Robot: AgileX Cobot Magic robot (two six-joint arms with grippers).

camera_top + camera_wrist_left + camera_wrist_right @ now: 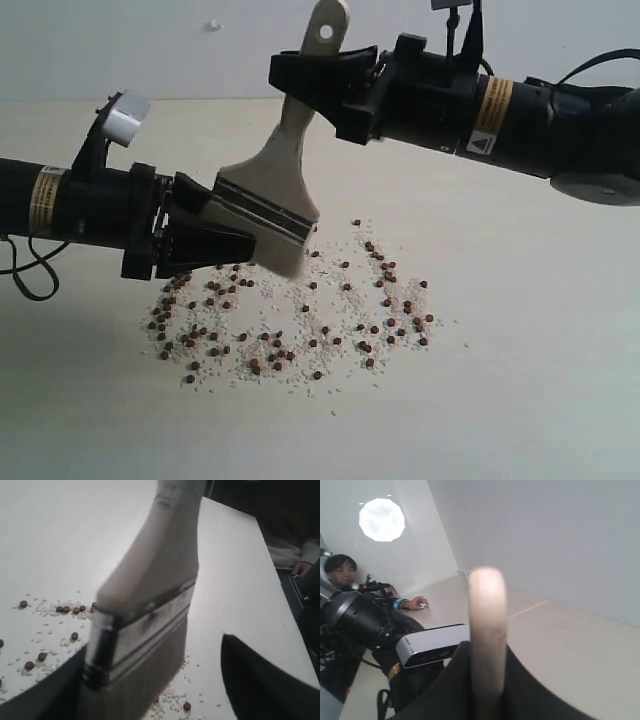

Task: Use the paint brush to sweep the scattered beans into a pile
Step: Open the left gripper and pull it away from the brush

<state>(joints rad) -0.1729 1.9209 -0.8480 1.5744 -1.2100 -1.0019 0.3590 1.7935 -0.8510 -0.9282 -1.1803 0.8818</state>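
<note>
The beans [300, 310] lie scattered with whitish grit in a wide loose patch on the pale table [520, 400]; no pile is in view. The paint brush [265, 195] hangs tilted above the patch's left part, bristles down, well above the surface. My right gripper [295, 80] is shut on the wooden handle [487, 605] near its top end. My left gripper [235, 222] stands open around the silver ferrule [145, 625], with a clear gap between the brush and one finger [260, 680]. A few beans [65, 609] show beside the brush.
A person [340, 570] sits beyond the table's left side, with a hand [300, 567] near its edge. The left arm's silver wrist camera [432, 645] is well to the left of my right gripper. A white wall [150, 40] backs the table.
</note>
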